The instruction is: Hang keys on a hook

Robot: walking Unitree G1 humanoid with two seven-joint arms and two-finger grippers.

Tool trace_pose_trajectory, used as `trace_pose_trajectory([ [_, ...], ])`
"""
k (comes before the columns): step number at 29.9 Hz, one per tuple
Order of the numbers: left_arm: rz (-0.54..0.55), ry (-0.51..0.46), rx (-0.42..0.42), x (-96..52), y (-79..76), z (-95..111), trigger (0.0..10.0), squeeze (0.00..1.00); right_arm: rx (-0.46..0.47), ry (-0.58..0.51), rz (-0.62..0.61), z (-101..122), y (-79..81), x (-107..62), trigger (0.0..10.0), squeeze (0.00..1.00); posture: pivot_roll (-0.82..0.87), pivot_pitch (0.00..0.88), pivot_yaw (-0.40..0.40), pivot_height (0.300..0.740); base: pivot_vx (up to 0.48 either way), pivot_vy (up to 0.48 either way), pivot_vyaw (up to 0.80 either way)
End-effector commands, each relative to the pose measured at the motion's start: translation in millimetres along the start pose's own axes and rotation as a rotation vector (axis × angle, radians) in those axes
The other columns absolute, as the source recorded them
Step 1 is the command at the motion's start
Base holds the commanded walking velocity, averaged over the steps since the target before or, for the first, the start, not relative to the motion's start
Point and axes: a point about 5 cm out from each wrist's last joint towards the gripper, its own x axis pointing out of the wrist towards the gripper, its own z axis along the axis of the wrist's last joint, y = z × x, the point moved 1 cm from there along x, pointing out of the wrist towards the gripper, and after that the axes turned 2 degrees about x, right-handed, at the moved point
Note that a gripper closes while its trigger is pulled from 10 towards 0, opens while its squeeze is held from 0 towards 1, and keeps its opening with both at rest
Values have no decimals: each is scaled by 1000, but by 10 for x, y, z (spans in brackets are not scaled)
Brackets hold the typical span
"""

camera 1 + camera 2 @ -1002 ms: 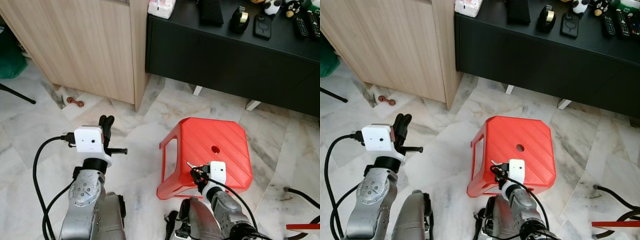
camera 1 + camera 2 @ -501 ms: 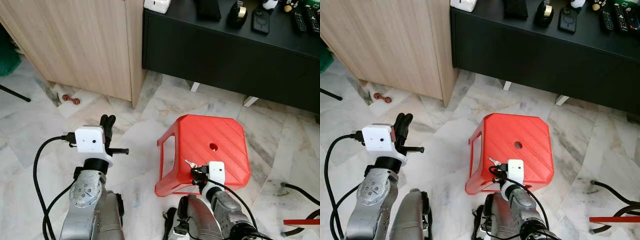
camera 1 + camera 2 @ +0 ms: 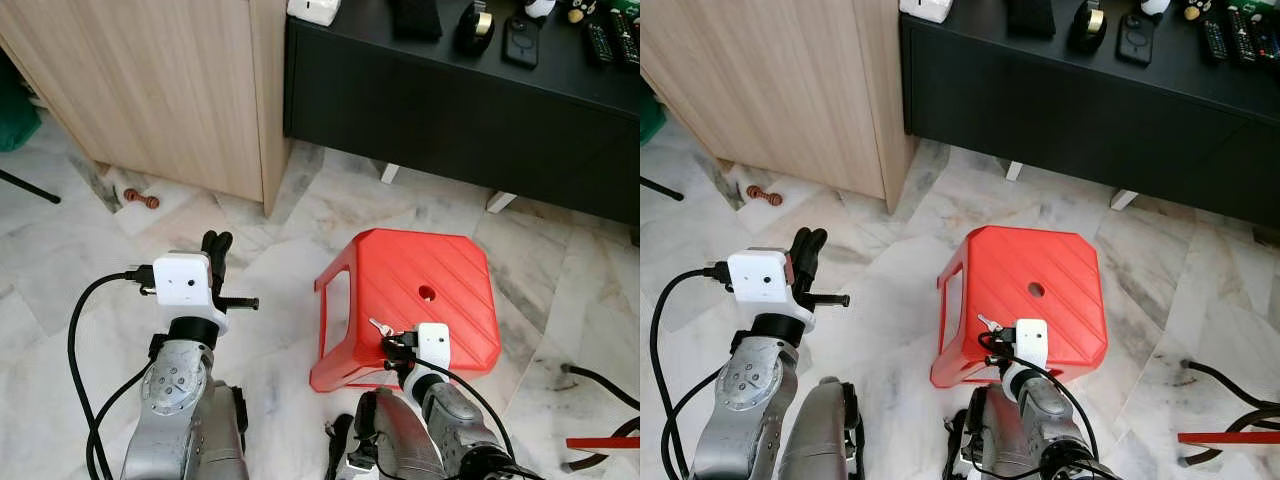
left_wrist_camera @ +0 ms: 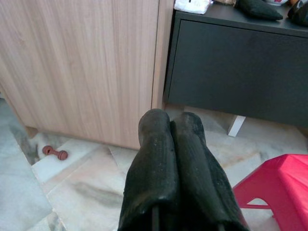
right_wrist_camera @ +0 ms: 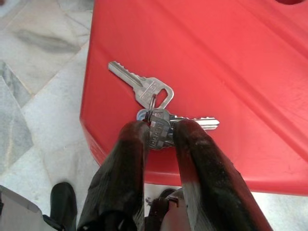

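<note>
Silver keys (image 5: 156,108) on ring, pinched by right end effector (image 5: 161,131).

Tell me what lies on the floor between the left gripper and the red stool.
In the left eye view, only bare marble floor separates the left gripper from the red plastic stool; nothing lies there.

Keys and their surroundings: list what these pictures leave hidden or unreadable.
- The keys: the right gripper fingers cover part of the bunch in the right wrist view, so the count is unclear; tiny in the head views.
- Stamped lettering on the keys: too small to read.
- Items on the black cabinet: cut off by the top edge in the head views.
- The left gripper blocks the floor behind it.
</note>
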Motion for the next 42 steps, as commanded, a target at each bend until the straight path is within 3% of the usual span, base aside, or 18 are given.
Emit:
trace_pose_trajectory([
  [1, 0, -1, -9, -42, -21, 17, 10000, 0, 23, 35, -15, -140, -56, -55, 10000, 0, 229, 381, -184, 647, 0, 0, 0],
  [10, 1, 1, -11, -60, -32, 21, 10000, 0, 12, 35, -9, -116, -57, -48, 9765, 0, 229, 389, -188, 647, 0, 0, 0],
  [11, 2, 2, -12, -66, -33, 19, 10000, 0, 11, 33, -7, -111, -55, -46, 4941, 0, 228, 391, -187, 647, 0, 0, 0],
  [12, 2, 2, -12, -71, -34, 19, 10000, 0, 9, 31, -4, -105, -50, -43, 2902, 0, 227, 391, -188, 647, 0, 0, 0],
  [14, 2, 3, -12, -75, -36, 19, 10000, 0, 7, 28, -2, -96, -43, -40, 2431, 0, 227, 391, -188, 647, 0, 0, 0],
  [15, 3, 4, -12, -77, -37, 17, 10000, 0, 6, 24, -1, -88, -38, -36, 784, 0, 227, 391, -188, 647, 0, 0, 0],
  [18, 3, 6, -14, -85, -43, 12, 10000, 0, 2, 14, -4, -73, -37, -34, 1020, 0, 226, 394, -189, 647, 0, 0, 0],
  [19, 3, 7, -16, -94, -52, 16, 10000, 0, 0, 10, -7, -69, -40, -35, 0, 0, 227, 400, -190, 647, 0, 0, 0],
  [42, 2, 34, -16, -78, -55, -92, 10000, 0, 10, -40, -21, -40, -48, -46, 0, 0, 214, 373, -184, 647, 0, 0, 0],
])
